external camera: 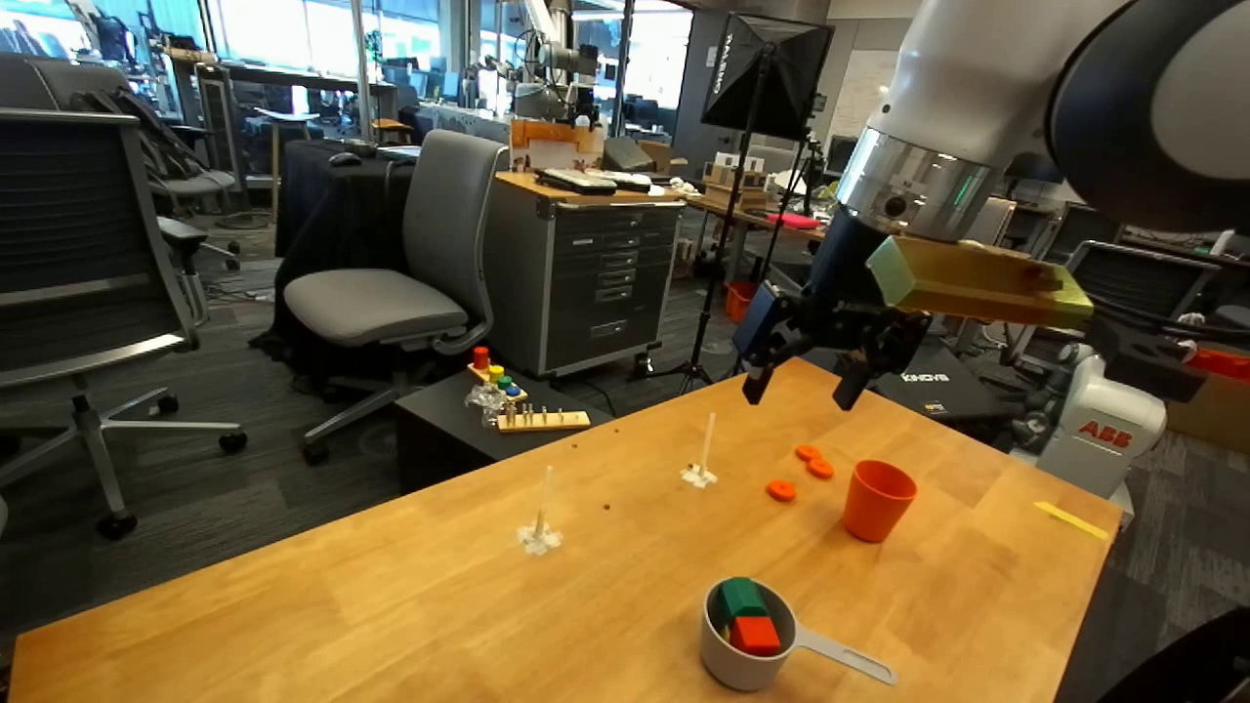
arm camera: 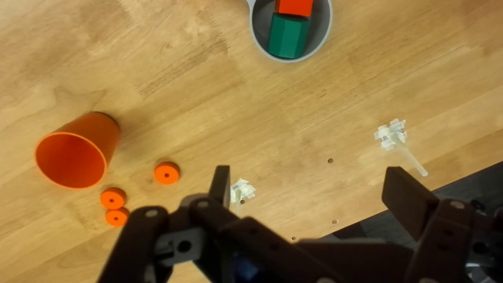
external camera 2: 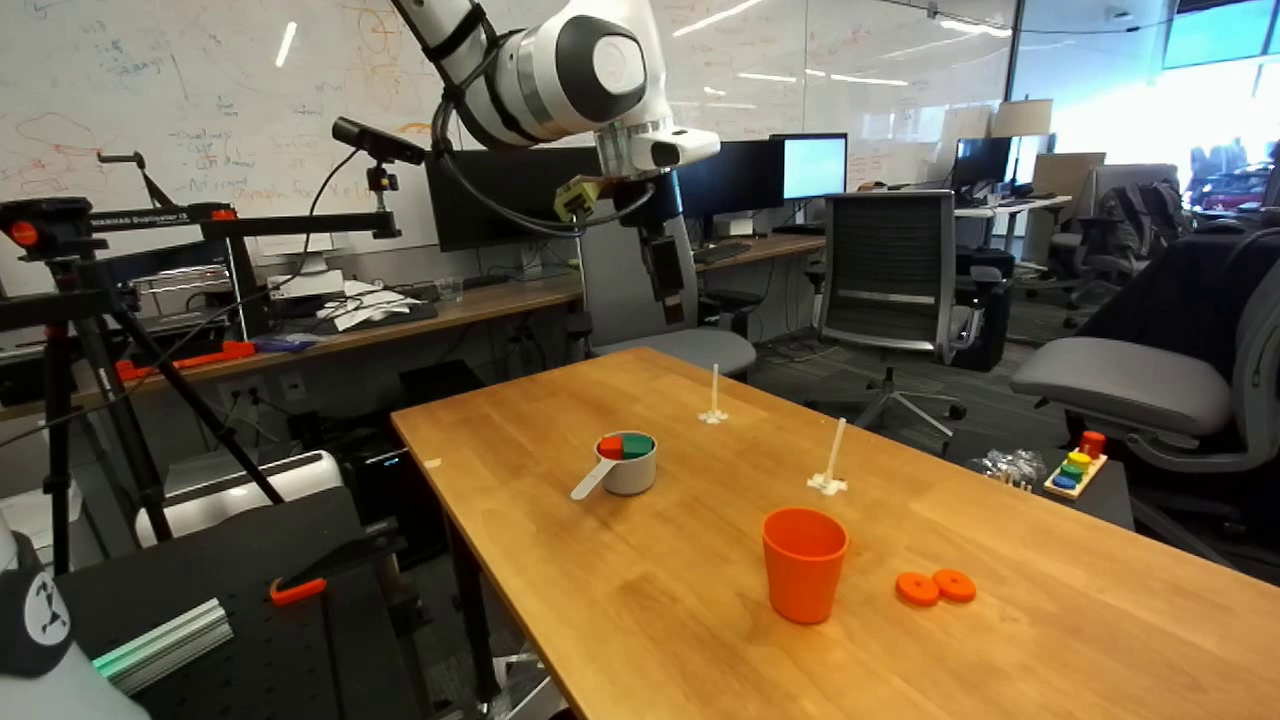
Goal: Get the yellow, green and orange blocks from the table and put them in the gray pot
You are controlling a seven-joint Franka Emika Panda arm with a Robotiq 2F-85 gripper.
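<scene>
The gray pot (external camera: 747,672) stands on the table with its long handle; it also shows in the exterior view (external camera 2: 632,480) and at the top of the wrist view (arm camera: 290,60). Inside it lie the green block (external camera: 742,598) and the orange-red block (external camera: 755,635), side by side in the wrist view as green (arm camera: 289,35) and orange-red (arm camera: 294,7). A thin yellowish sliver (external camera: 726,633) shows beside the orange-red block; the rest of the yellow block is hidden. My gripper (external camera: 800,391) is open and empty, high above the table and away from the pot, its fingers wide apart (arm camera: 308,177).
An orange-red cup (external camera: 874,508) stands upright on the table (external camera: 391,586). Three orange discs (external camera: 780,490) lie near it. Two thin upright pegs, a nearer one (external camera: 543,508) and a farther one (external camera: 707,449), are taped to the table. A yellow tape strip (external camera: 1071,520) lies near one edge.
</scene>
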